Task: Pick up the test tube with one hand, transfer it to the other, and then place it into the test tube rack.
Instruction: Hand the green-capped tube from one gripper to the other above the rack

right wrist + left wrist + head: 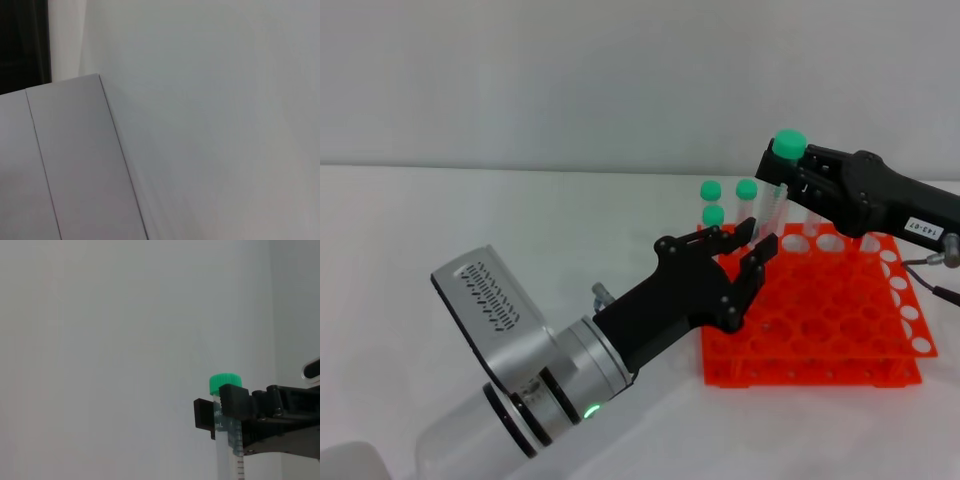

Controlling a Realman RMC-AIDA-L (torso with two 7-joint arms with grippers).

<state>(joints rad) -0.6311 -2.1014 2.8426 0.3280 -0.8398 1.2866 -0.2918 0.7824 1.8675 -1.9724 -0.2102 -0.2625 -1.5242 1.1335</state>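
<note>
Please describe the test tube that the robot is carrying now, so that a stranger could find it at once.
Find the orange rack on the white table. Above its far edge, the right claw grips one green-capped tube just under the cap. Unlike the tubes standing in the rack, it hangs in the air, highest of all.

Lab bench, orange tube rack (820, 330), capped tubes (712, 200)

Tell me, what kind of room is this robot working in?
Probably a laboratory bench or a robot test setup. An orange-red test tube rack holds green-capped tubes on a plain white table, and the right pincer holds another test tube over the rack.
</note>
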